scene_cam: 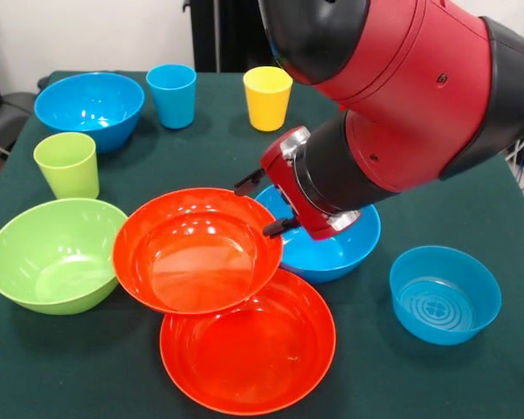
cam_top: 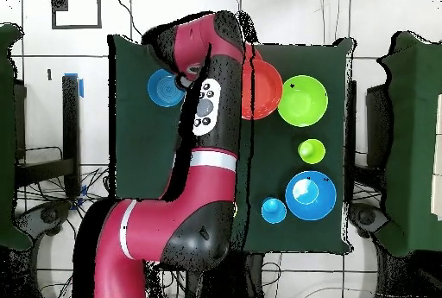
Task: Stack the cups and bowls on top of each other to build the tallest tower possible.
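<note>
Nine pieces we can count in the front view, none stacked into a tower yet except one overlap. Going left to right: lime green bowl [scene_cam: 57, 254] at the left edge, lime green cup [scene_cam: 67, 164] just behind it, deep blue bowl [scene_cam: 89, 109] further back. Blue cup [scene_cam: 171, 95] stands upright beside that bowl, yellow cup [scene_cam: 267, 98] well apart to its right. Centre: upper orange bowl [scene_cam: 196, 250] sits tilted, its rim overlapping the lower orange bowl [scene_cam: 247, 342] that lies flat in front. Second blue bowl [scene_cam: 332, 249] touches the upper orange one on its right, partly hidden by the arm. Smaller straight-sided blue bowl [scene_cam: 444, 293] sits alone at far right, with a moulded ring pattern in its base.

Gripper [scene_cam: 264, 206] hovers at the far rim of the upper orange bowl, over the blue bowl; black fingers spread, nothing held.

All pieces are glossy plastic, bowls round, cups tapered. We see no red cup.

Dark green cloth [scene_cam: 506, 384] covers the table. In the overhead view we see a pale tiled floor [cam_top: 95, 18] around it.
</note>
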{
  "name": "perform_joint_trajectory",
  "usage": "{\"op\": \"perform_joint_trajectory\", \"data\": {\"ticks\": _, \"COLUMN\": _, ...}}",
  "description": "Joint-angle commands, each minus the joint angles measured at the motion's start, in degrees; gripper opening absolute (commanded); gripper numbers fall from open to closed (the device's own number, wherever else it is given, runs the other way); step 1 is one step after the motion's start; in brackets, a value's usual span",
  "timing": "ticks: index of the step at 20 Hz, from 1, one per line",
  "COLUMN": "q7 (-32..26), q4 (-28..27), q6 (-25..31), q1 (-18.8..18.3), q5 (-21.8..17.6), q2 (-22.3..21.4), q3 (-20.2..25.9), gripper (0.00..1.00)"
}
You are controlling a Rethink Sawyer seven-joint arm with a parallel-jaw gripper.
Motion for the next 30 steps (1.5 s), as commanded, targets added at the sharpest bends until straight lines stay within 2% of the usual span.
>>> {"op": "perform_joint_trajectory", "data": {"ticks": 1, "q7": 5.2, "q4": 2.4, "q6": -2.5, "q1": 1.4, "q5": 1.2, "q2": -2.4, "q3": 2.7, "gripper": 1.00}}
{"op": "perform_joint_trajectory", "data": {"ticks": 5, "q7": 1.8, "q4": 6.3, "q6": -7.8, "q1": 3.3, "q5": -1.2, "q2": -7.0, "q3": 1.1, "gripper": 1.00}}
{"op": "perform_joint_trajectory", "data": {"ticks": 6, "q7": 0.3, "q4": 7.7, "q6": -11.0, "q1": 3.9, "q5": -2.2, "q2": -8.4, "q3": 0.8, "gripper": 1.00}}
{"op": "perform_joint_trajectory", "data": {"ticks": 9, "q7": -2.1, "q4": 9.6, "q6": -15.5, "q1": 4.3, "q5": -2.5, "q2": -10.5, "q3": 1.0, "gripper": 1.00}}
{"op": "perform_joint_trajectory", "data": {"ticks": 13, "q7": -3.0, "q4": 15.5, "q6": -19.6, "q1": 5.1, "q5": -1.6, "q2": -13.9, "q3": 1.5, "gripper": 1.00}}
{"op": "perform_joint_trajectory", "data": {"ticks": 17, "q7": -3.6, "q4": 16.8, "q6": -23.4, "q1": 4.7, "q5": -1.3, "q2": -13.6, "q3": 2.3, "gripper": 1.00}}
{"op": "perform_joint_trajectory", "data": {"ticks": 23, "q7": -5.9, "q4": 16.0, "q6": -28.4, "q1": 3.8, "q5": -1.1, "q2": -10.7, "q3": 4.2, "gripper": 1.00}}
{"op": "perform_joint_trajectory", "data": {"ticks": 30, "q7": -5.6, "q4": 17.1, "q6": -31.4, "q1": 4.2, "q5": -1.9, "q2": -9.3, "q3": 3.3, "gripper": 1.00}}
